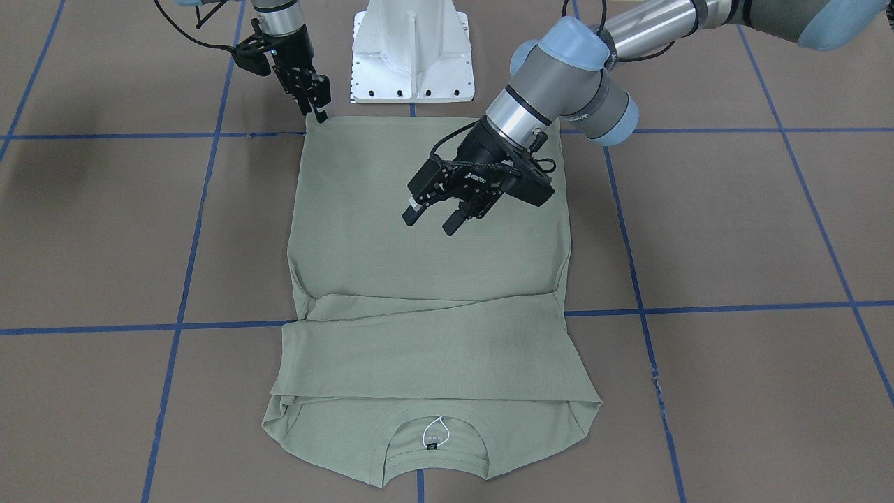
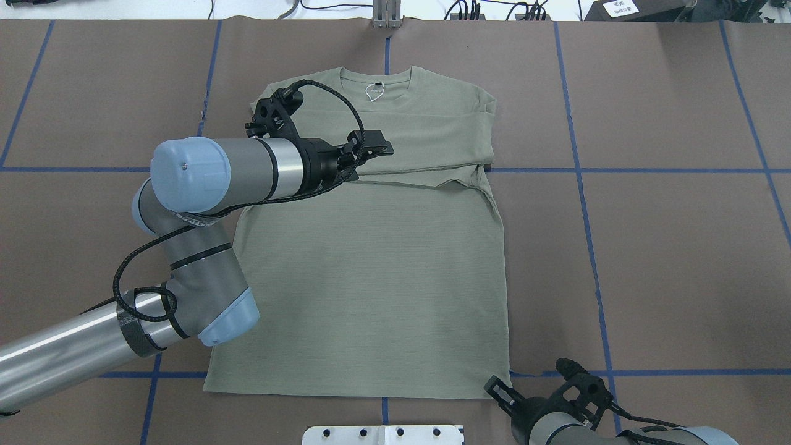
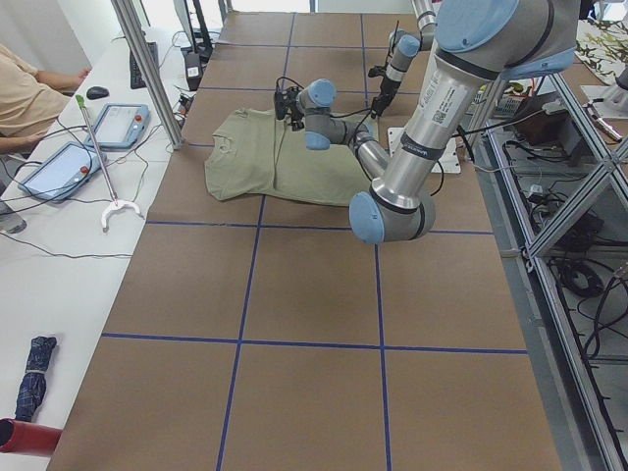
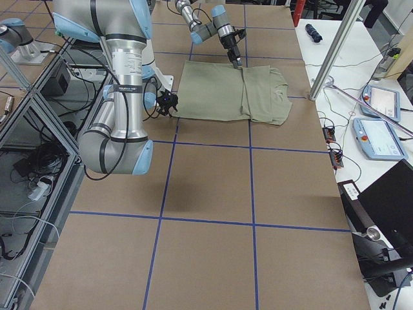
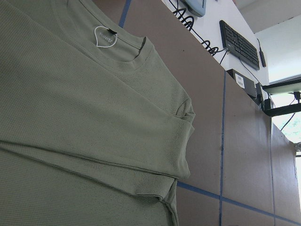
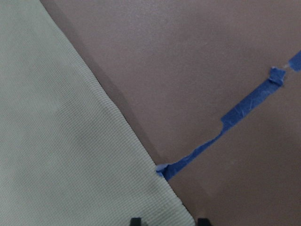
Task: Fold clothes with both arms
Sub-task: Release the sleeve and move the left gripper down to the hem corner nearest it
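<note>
The sage-green shirt (image 1: pixel 419 279) lies flat on the brown table, neck label (image 1: pixel 433 436) on the side far from the robot. Both sleeves (image 2: pixel 426 139) are folded across the chest. My left gripper (image 1: pixel 433 218) hovers open above the shirt's middle with nothing between its fingers; the overhead view shows this gripper (image 2: pixel 374 148) near the folded sleeves. My right gripper (image 1: pixel 320 115) is down at a hem corner next to the robot. In the right wrist view its fingertips (image 6: pixel 136 220) stand apart on either side of that hem corner (image 6: pixel 174 207).
The white pedestal base (image 1: pixel 412 56) stands just behind the hem. Blue tape lines (image 1: pixel 733 307) cross the brown table. A side desk (image 3: pixel 69 196) with tablets and a seated person lies beyond the table's far edge, behind a metal post (image 4: pixel 329 58).
</note>
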### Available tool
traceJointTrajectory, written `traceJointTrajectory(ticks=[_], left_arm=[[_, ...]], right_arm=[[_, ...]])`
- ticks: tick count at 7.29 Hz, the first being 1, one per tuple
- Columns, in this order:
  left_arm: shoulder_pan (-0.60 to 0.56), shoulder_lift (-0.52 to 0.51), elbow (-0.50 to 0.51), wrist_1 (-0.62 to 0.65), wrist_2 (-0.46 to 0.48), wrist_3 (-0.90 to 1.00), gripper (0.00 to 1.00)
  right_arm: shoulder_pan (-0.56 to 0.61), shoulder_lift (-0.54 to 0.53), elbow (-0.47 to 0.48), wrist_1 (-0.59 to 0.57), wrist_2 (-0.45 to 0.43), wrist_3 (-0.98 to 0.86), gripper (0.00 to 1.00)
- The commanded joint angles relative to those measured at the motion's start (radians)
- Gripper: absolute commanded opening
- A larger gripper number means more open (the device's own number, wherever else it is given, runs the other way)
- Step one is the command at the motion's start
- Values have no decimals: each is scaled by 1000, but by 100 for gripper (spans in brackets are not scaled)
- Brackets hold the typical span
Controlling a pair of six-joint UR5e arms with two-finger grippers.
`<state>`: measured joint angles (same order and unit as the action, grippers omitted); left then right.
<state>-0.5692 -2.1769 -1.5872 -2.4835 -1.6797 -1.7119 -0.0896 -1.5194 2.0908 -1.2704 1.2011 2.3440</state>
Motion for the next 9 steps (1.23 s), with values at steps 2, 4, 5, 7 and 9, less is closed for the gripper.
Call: traceJointTrajectory(ticks=[2,4,5,7,9], left_arm=[[-1,0,-8,0,0,-1,91],[11,81,-78,70,17,-136,91],[72,148,-179,198,76,-136,91],[214,305,-380,406,175,-135,90],[326,393,-477,616,172,-179,91]], right_arm=[[4,-1,23,-1,0,3,0],[4,-1,93,-82,2,1,0],[-1,-1,106,-119,0,3,0],[-1,1,104,-121,3,3,0],[-1,1,104,-121,15,3,0]])
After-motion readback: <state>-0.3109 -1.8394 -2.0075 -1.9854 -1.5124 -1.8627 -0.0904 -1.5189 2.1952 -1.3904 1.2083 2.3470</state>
